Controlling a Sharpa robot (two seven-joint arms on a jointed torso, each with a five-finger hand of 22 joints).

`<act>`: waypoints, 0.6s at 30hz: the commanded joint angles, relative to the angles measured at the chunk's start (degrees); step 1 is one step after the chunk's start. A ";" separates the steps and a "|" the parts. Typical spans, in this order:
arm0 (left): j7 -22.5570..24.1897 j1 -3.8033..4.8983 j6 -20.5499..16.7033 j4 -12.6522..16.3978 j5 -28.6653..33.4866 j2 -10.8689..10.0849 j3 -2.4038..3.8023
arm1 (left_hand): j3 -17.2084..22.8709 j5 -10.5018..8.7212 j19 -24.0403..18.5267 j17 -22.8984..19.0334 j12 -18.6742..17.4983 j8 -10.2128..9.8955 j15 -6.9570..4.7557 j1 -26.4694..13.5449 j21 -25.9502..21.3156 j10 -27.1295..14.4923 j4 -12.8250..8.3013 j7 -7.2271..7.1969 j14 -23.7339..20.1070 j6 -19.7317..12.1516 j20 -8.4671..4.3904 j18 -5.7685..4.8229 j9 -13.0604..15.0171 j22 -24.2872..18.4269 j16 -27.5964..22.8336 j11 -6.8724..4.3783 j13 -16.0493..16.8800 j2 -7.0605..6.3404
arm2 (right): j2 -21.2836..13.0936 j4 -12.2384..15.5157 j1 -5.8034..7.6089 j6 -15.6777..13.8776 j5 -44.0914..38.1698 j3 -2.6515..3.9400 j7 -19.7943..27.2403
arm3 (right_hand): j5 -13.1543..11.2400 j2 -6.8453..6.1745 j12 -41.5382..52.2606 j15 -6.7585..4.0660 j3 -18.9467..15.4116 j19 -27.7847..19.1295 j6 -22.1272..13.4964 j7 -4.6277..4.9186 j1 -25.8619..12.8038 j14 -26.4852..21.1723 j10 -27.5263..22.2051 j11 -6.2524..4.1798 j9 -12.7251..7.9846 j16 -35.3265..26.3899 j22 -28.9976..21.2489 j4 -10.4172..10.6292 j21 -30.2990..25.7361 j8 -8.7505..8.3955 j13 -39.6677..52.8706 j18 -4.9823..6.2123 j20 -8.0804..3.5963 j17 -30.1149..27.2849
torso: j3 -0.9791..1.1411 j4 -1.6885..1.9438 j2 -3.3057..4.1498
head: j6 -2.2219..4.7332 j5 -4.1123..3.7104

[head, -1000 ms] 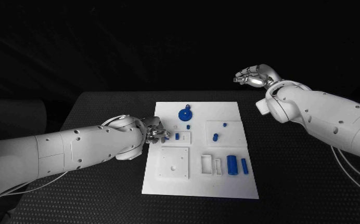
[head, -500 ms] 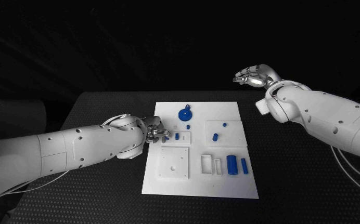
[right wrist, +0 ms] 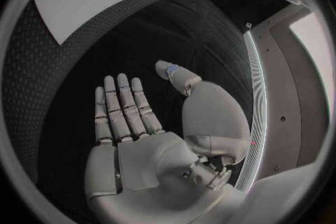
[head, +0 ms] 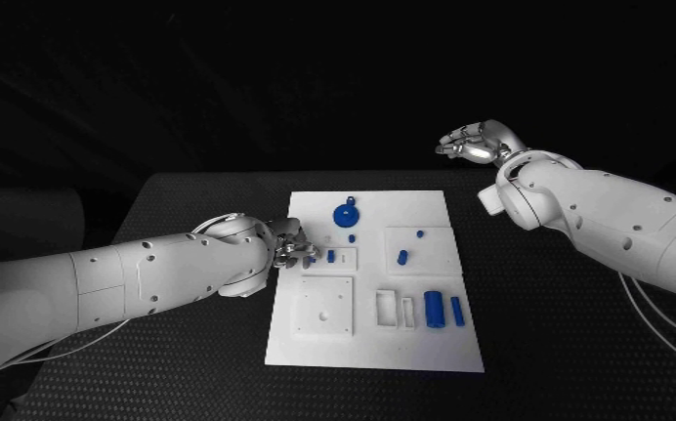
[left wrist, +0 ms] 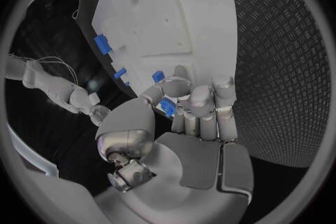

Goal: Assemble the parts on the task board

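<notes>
1. My left hand (head: 289, 248) is at the left edge of the task board (head: 423, 348). Its fingers are curled around a small blue part (left wrist: 167, 106), pinched between thumb and fingertips in my left wrist view.
2. My right hand (head: 479, 142) is raised well away from the board, beyond the table's far right corner. It holds nothing, with the fingers apart and stretched out.
3. The other blue parts are on the board: a round disc with a tab (head: 345, 214) near the far end, a short peg (head: 403, 257) in the right-hand panel, and two cylinders lying (head: 443, 310) side by side near the front right.
4. The grip is the main risk, I judge. The part is small and mostly buried under my fingers, so if it twists as I lower it, it could meet its seat crooked and jam or pop free.
5. I cannot tell from here which recess the part belongs to; a wrong guess means pressing it where it won't fit.
6. My knuckles are close to the small pieces beside them, and a careless sweep could knock one over.
7. The table (head: 184, 196) is black with a fine woven texture, where a dropped part would likely skid. The room behind is dark.
</notes>
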 commanded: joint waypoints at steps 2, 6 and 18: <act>-1.07 -0.52 2.39 -0.15 0.08 0.19 -0.38 | -0.31 -0.45 -0.06 -0.23 0.47 -0.65 -1.93 -0.04 0.31 -1.72 0.43 -1.50 0.06 1.97 -5.36 0.42 -0.33 0.69 0.41 -1.25 -0.32 -1.56 | -0.01 0.15 0.01 0.86 -0.46 0.02 0.27 | 0.35 -0.07 -0.27 -0.04 -0.01 -0.53 -0.39 1.70 0.08 -0.35 0.37 0.05 -0.10 0.38 0.11 0.20 -0.41 0.23 -0.08 -0.59 -0.03 -0.07 | -0.02 0.03 -0.01 | 0.01 0.01; -1.13 -0.52 2.32 -0.18 0.16 0.08 -0.38 | -0.52 -0.74 -0.04 -0.40 0.60 -0.95 -1.91 -0.14 0.28 -1.75 1.06 -1.47 0.04 2.09 -5.36 0.44 -0.49 0.64 0.47 -1.24 -0.59 -2.57 | 0.09 0.05 0.00 0.91 -0.46 0.02 0.27 | 0.35 -0.08 -0.28 -0.01 -0.01 -0.59 -0.40 1.70 0.08 -0.42 0.38 0.05 -0.11 0.37 0.16 0.20 -0.45 0.24 -0.08 -0.61 -0.03 -0.11 | -0.01 0.04 0.01 | -0.03 0.00; -1.29 -0.53 2.16 -0.28 0.20 -0.08 -0.38 | -0.97 -8.28 -0.07 -0.99 1.18 -1.69 -1.99 -0.79 0.10 -1.91 4.10 -1.54 -0.06 2.49 -5.44 0.69 -0.58 0.52 0.76 -1.31 -1.55 -5.95 | 0.17 -0.09 -0.02 1.00 -0.45 0.01 0.25 | 0.36 -0.05 -0.31 0.05 -0.03 -0.69 -0.42 1.70 0.06 -0.56 0.40 0.05 -0.14 0.36 0.28 0.21 -0.54 0.27 -0.09 -0.66 -0.02 -0.20 | -0.01 0.02 0.01 | -0.12 -0.01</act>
